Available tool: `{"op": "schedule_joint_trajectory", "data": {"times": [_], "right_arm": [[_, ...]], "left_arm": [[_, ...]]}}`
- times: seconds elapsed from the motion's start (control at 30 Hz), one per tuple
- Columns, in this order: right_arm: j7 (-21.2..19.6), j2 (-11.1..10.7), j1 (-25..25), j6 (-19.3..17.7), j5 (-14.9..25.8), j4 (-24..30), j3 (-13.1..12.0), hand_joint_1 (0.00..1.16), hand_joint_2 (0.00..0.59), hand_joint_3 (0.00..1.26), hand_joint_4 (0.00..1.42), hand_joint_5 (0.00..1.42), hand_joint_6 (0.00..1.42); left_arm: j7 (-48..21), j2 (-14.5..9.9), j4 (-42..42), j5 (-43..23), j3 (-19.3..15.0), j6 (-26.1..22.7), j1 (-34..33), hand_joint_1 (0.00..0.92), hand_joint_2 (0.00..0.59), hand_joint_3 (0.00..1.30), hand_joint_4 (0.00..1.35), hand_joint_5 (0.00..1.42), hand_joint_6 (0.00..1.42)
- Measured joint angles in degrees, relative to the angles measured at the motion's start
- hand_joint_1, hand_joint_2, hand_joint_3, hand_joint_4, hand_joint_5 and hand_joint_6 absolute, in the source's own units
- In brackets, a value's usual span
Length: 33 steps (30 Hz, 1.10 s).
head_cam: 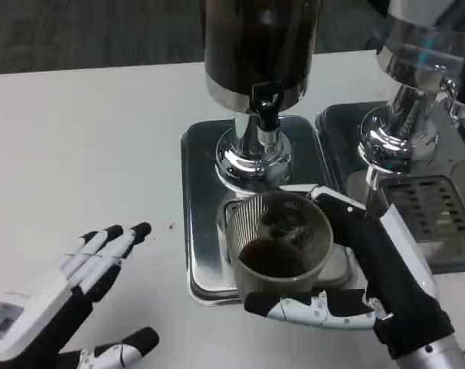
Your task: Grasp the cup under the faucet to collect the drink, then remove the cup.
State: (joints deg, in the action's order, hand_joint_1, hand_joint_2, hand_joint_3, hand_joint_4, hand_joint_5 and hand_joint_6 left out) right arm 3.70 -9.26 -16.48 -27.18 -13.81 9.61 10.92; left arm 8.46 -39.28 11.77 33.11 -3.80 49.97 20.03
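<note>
While my right hand (370, 296) grips the cup (278, 242) holding dark drink below the faucet (267, 108), my left hand (78, 307) lies released; next, draw it clear, level.

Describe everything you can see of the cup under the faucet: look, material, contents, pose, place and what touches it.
The cup is clear, ribbed and plastic-looking, upright with its mouth open. Dark liquid fills its lower part. It is held above the silver drip tray of the dark-filled drink dispenser, just in front of the black faucet. The right hand wraps around it: one finger curls across its front at the base, others reach behind its right side.
</note>
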Motion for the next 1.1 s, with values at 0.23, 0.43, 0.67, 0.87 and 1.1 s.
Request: {"op": "schedule_joint_trajectory", "data": {"times": [0.23, 0.43, 0.67, 0.87, 1.1], "right_arm": [[1.5, -0.5, -2.8, 1.8, 1.9, 4.7, -0.3, 1.06, 0.132, 0.56, 0.66, 0.78, 1.03], [2.6, -0.5, -4.2, 3.2, 2.1, 6.7, -0.2, 1.06, 0.134, 0.56, 0.66, 0.78, 1.04], [4.0, -0.8, -4.2, 4.1, 2.1, 7.2, 0.2, 1.06, 0.133, 0.56, 0.67, 0.78, 1.04], [4.6, -1.0, -4.2, 4.3, 2.1, 8.2, 0.1, 1.06, 0.125, 0.56, 0.67, 0.79, 1.04], [4.6, -1.1, -4.7, 4.3, 3.0, 8.4, -0.8, 1.05, 0.124, 0.57, 0.67, 0.79, 1.05]], "left_arm": [[0.6, 1.1, -4.1, 1.2, -1.7, -0.9, 5.3, 0.000, 0.182, 0.00, 0.00, 0.00, 0.00], [0.7, 3.3, -7.2, 1.5, -2.1, -1.8, 7.5, 0.000, 0.178, 0.00, 0.00, 0.00, 0.00], [0.7, 4.4, -9.0, 2.7, -2.2, -3.2, 8.6, 0.000, 0.176, 0.00, 0.00, 0.00, 0.00], [0.7, 4.5, -9.6, 2.8, -2.2, -3.9, 8.7, 0.000, 0.175, 0.00, 0.00, 0.00, 0.00], [0.5, 5.2, -10.6, 2.8, -1.9, -4.9, 8.6, 0.000, 0.177, 0.00, 0.00, 0.00, 0.00]]}}
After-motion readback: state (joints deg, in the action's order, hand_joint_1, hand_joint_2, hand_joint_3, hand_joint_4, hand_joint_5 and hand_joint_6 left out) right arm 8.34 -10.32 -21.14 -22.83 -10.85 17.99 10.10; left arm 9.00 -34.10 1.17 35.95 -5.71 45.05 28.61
